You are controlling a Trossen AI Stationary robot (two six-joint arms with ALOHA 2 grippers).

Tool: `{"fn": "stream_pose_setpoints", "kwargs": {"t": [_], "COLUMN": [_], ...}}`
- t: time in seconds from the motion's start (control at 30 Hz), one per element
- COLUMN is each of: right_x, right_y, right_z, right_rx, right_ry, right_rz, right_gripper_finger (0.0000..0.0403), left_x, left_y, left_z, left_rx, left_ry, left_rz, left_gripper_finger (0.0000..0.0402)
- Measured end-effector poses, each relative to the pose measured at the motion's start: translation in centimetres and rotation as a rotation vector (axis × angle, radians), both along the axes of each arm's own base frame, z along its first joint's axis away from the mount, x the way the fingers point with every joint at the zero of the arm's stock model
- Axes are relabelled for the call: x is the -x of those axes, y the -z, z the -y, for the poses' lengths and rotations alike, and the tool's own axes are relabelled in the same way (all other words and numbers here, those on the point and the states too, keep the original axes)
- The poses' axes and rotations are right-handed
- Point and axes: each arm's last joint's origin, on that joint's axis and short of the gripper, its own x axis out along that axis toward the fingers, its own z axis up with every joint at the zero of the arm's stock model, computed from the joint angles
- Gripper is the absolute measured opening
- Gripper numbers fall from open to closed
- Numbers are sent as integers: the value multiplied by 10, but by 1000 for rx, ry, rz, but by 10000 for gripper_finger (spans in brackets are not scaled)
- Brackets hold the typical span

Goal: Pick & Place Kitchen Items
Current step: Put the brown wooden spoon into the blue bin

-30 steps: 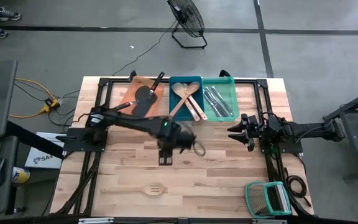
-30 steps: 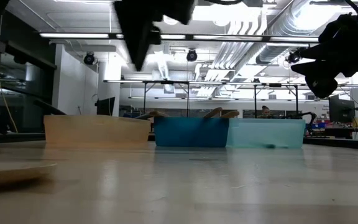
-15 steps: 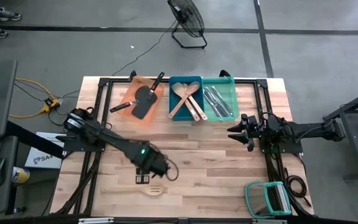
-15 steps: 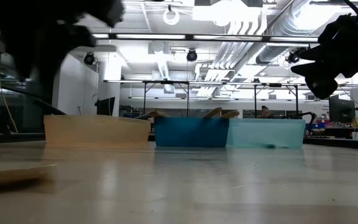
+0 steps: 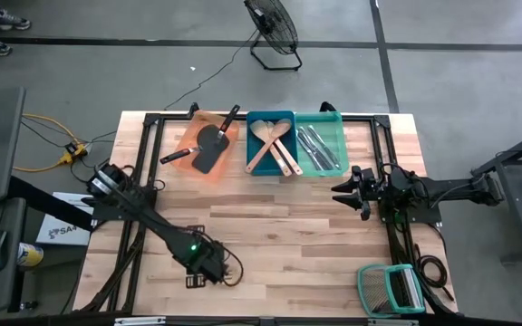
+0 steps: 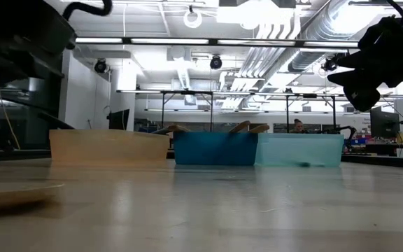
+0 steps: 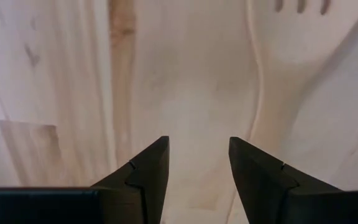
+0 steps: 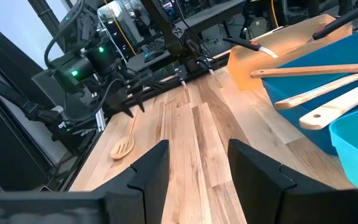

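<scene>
While sweeping from mid-table to the near edge, left pincer [image 7: 197,177] is hovering spread over slotted wooden spoon [image 8: 122,147] on table [image 5: 333,235] | right pincer [image 8: 193,177] is waiting spread, empty | grasp looks imminent

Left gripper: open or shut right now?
Open. In the left wrist view the left gripper shows bare table between its fingers, nothing held.

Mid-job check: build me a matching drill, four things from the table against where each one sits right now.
Things:
1. black spatulas
2. wooden spoons
3. metal cutlery
4. slotted wooden spatula

Places:
A. teal tray
B. bare table, beside the left gripper
C. orange tray
D. blue tray

Pairs: 1-C, 2-D, 3-A, 4-B
</scene>
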Motion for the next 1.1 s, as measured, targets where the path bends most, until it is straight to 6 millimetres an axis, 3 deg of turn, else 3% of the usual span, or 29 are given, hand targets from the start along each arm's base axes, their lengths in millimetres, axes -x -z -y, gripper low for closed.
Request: {"fn": "stream_pose_setpoints", "kwargs": {"t": [0.43,0.73,1.1], "right_x": [0,0,0], "right_y": [0,0,0], "right_z": [0,0,0], "right_rx": [0,0,0], "right_ry": [0,0,0], "right_rz": [0,0,0], "right_gripper_finger": [156,156,156], "left_x": [26,40,39], "left_y": [22,25,24], "left_z": [34,48,49], "left_rx": [58,2,-35], "left_ry": [288,312,321], "left_rz": [100,159,204], "left_gripper_finger": [161,161,161]}}
